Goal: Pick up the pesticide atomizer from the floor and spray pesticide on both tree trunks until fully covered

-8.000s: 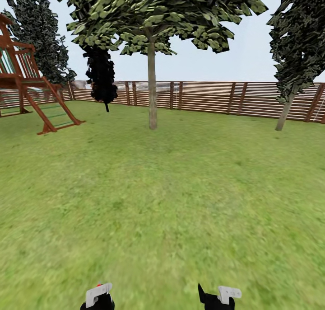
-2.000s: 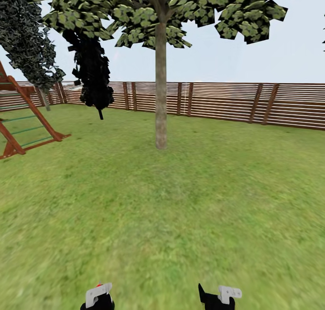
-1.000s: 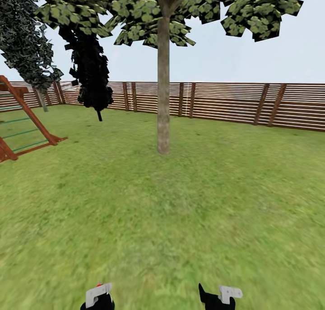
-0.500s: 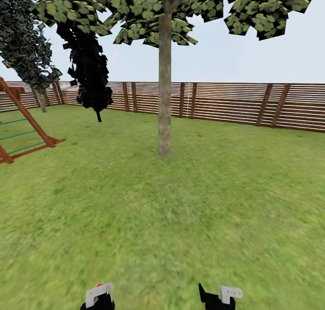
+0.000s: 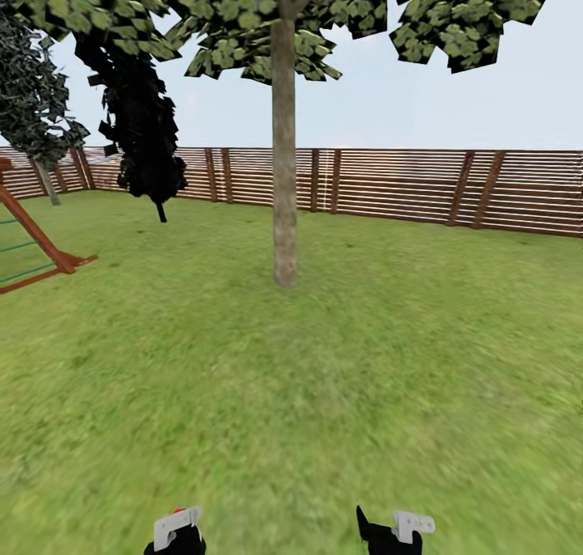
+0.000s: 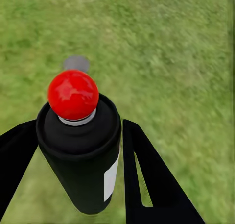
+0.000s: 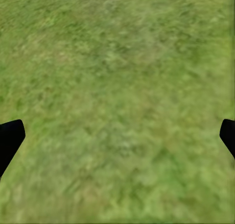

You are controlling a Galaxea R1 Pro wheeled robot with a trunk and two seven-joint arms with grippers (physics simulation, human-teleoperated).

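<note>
Head view: lawn (image 5: 324,393) runs out to a brown slatted fence (image 5: 405,184) across the back. One tree (image 5: 275,21) stands roughly centre, straight grey-brown trunk (image 5: 283,167) rising from the grass into a broad mottled green crown; bark looks bare, no white specks made out at this range. Left of it, nearer the fence, a near-black conifer (image 5: 142,126); further left a greyer leafy tree (image 5: 32,86) w/ thin leaning stem, and at the left edge the foot of a red-brown wooden climbing frame (image 5: 36,252). Both arm ends show at the bottom edge, white brackets on black, left (image 5: 176,529) and right (image 5: 397,531), low over grass, well apart from the trunk. Left wrist view: left gripper (image 6: 78,150) clamped around a black cylindrical sprayer (image 6: 81,160), red ball top, white label patch on the side, a finger (image 6: 152,180) on each flank touching the can; small grey disc (image 6: 76,63) of the sprayer shows just behind the ball. Right wrist view: right gripper (image 7: 117,136) spread wide, holding nothing, fingertips (image 7: 10,136) at opposite frame edges, blurred grass between.
</note>
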